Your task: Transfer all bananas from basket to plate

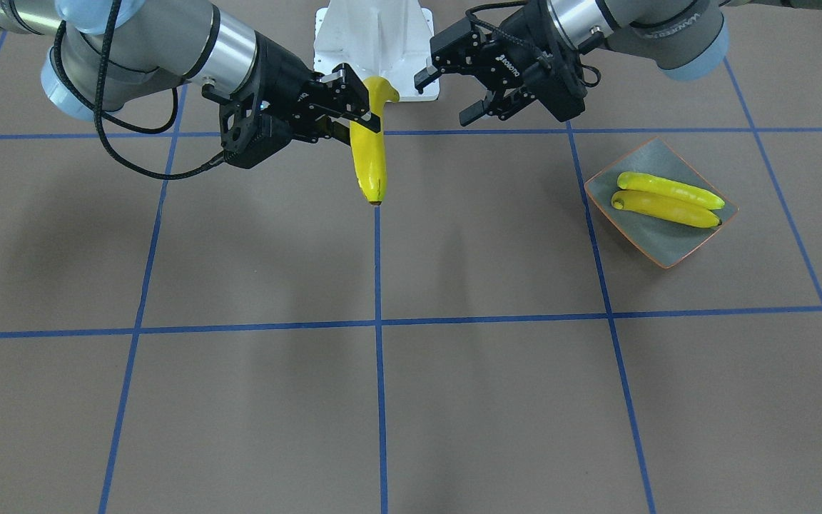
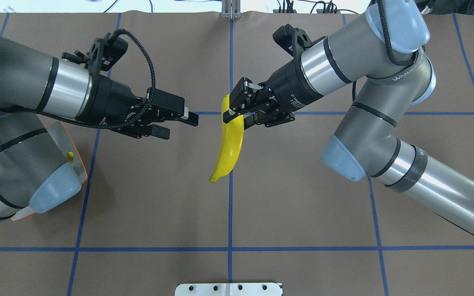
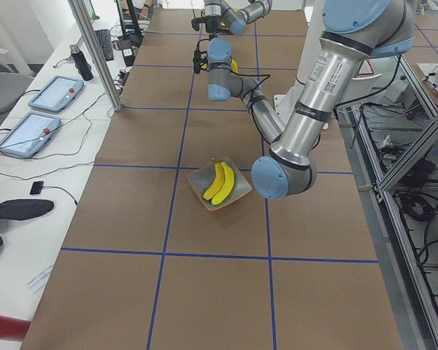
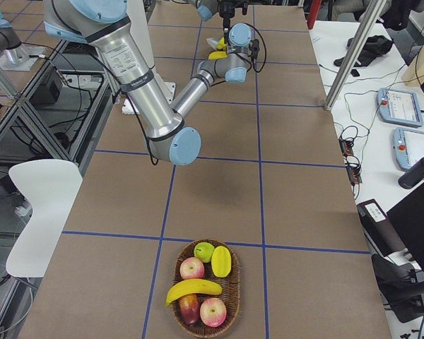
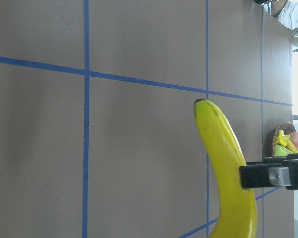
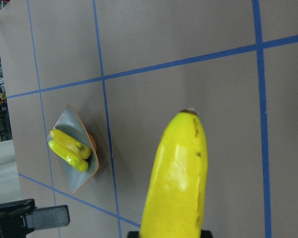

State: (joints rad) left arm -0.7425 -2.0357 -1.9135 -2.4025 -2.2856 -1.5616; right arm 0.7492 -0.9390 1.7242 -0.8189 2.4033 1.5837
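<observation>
Two bananas [image 1: 668,200] lie on the plate [image 1: 657,243] at right; right gripper [image 1: 359,107] clamps a third banana [image 1: 368,164] at upper centre (apparently for hand-over), left gripper [image 1: 445,95] agape beside it

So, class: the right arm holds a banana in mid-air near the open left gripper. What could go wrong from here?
1. The right gripper grips the held banana near one end, so its long free part may swing or slip during a handover.
2. The open left gripper is close; the two might collide.
3. The plate already holds two bananas; a third could roll off.
</observation>
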